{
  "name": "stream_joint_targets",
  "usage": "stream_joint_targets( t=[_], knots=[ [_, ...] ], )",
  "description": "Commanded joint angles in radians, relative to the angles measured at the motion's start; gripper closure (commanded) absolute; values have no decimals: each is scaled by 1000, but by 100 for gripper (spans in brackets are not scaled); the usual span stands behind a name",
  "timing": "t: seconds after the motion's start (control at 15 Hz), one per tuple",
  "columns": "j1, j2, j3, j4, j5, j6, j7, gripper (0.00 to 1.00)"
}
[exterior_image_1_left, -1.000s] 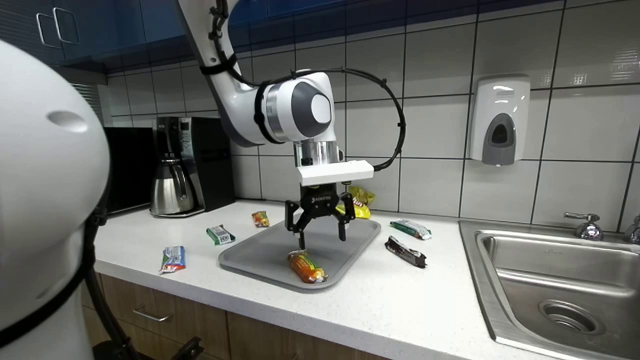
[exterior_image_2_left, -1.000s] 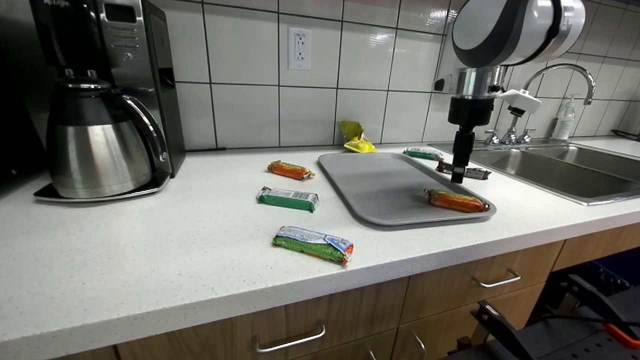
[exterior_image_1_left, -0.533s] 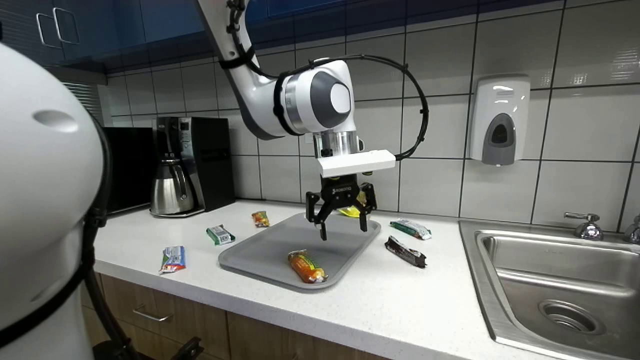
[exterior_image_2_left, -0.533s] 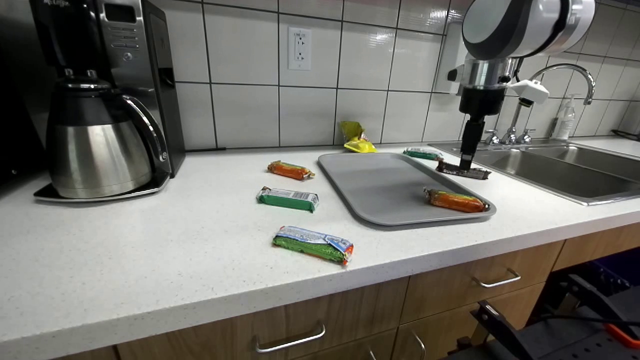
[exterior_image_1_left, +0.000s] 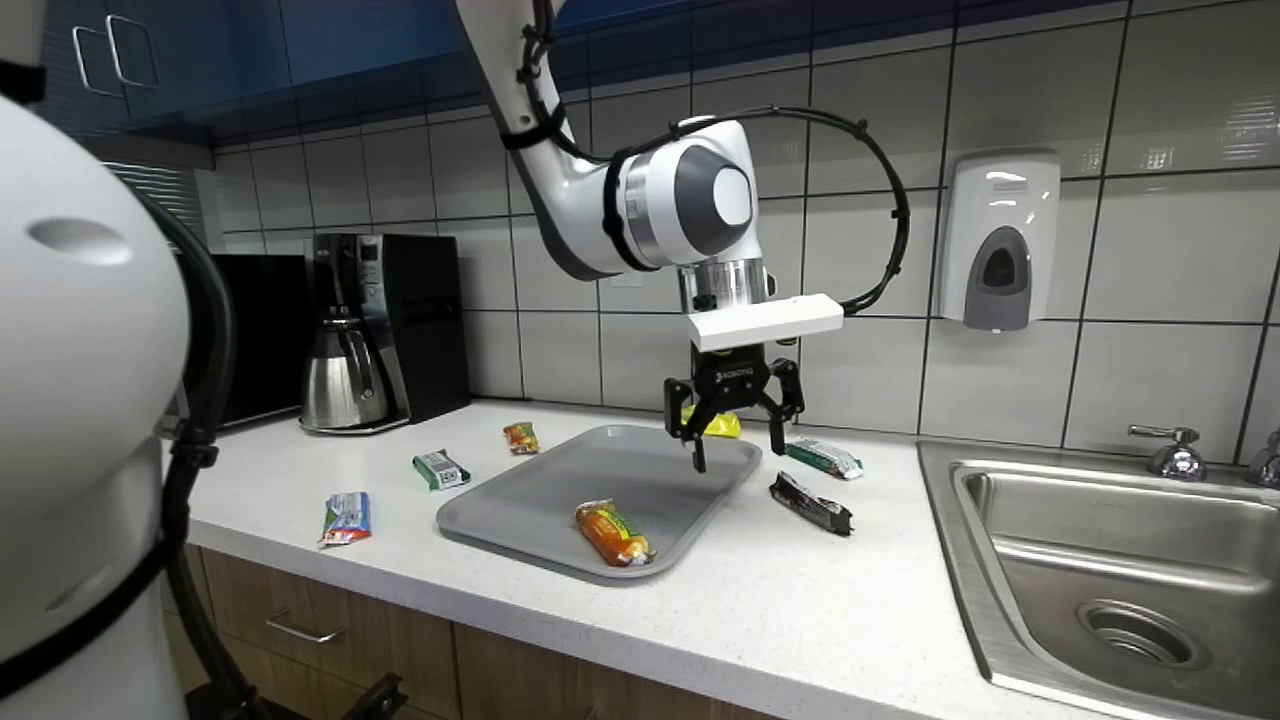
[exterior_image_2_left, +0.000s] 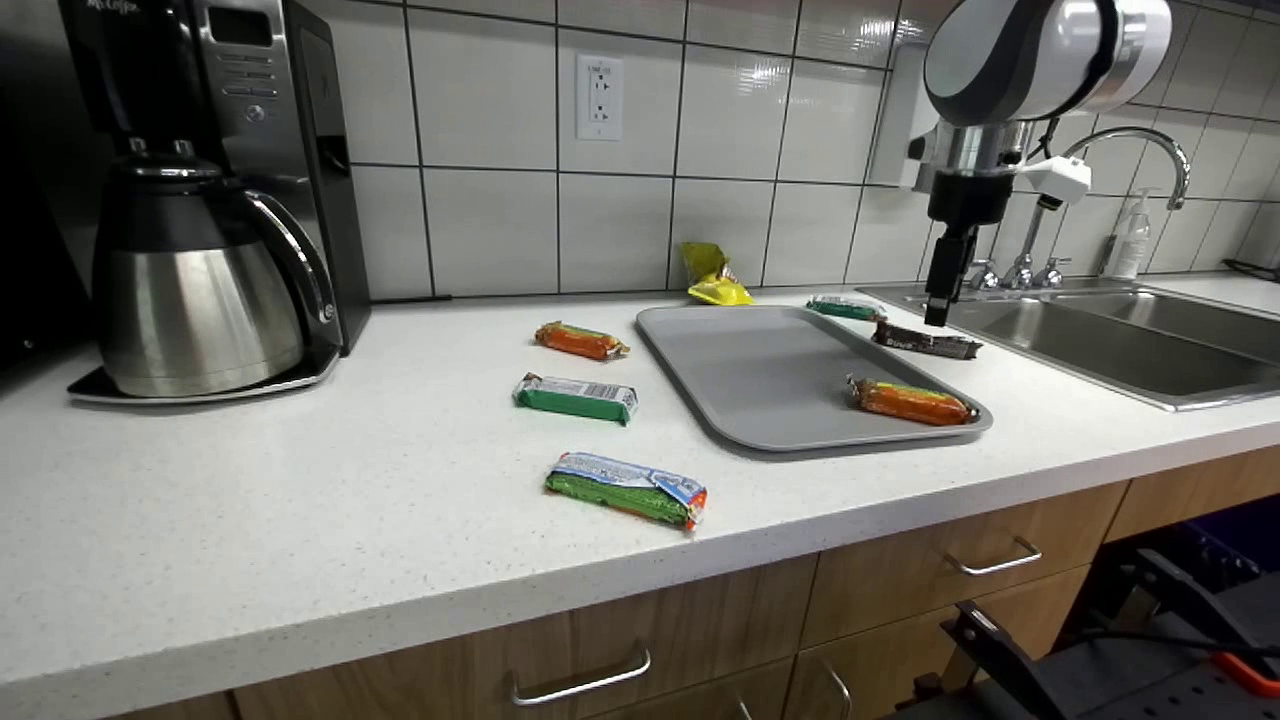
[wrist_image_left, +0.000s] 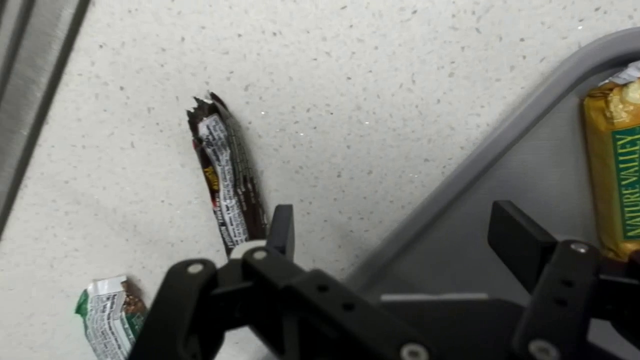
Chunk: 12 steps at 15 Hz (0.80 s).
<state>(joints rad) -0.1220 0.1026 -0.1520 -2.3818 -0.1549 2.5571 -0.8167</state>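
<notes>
My gripper (exterior_image_1_left: 738, 456) is open and empty, in the air above the tray's edge on the sink side; it also shows in the wrist view (wrist_image_left: 395, 227). The grey tray (exterior_image_1_left: 540, 505) lies on the counter. An orange wrapped bar (exterior_image_1_left: 613, 535) lies in its near corner. A dark brown wrapped bar (exterior_image_1_left: 812, 503) lies between tray and sink. In the wrist view this brown bar (wrist_image_left: 225, 175) is beside the left finger, its lower end hidden by it. A green and white bar (exterior_image_1_left: 825, 457) lies behind it, near the wall.
A yellow bag (exterior_image_2_left: 715, 275) leans at the wall behind the tray. An orange bar (exterior_image_2_left: 580, 341), a green bar (exterior_image_2_left: 576, 398) and a blue and green bar (exterior_image_2_left: 627, 489) lie on the counter. A coffee maker (exterior_image_1_left: 425, 330) and a steel sink (exterior_image_1_left: 985, 610) stand at opposite ends.
My gripper has risen and moved sideways, from above the orange bar on the tray towards the sink side and the brown bar. It has stayed open. The bars and tray have not moved.
</notes>
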Motion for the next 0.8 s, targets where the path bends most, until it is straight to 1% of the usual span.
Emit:
stream_joint_targets(
  t=[0.0,0.4,0.73],
  knots=[
    [-39,109,3,135,8,-24,-16,0],
    [-86,267,20,321,23,-60,-9,0],
    [-105,367,33,431,12,-92,-4,0]
  ],
)
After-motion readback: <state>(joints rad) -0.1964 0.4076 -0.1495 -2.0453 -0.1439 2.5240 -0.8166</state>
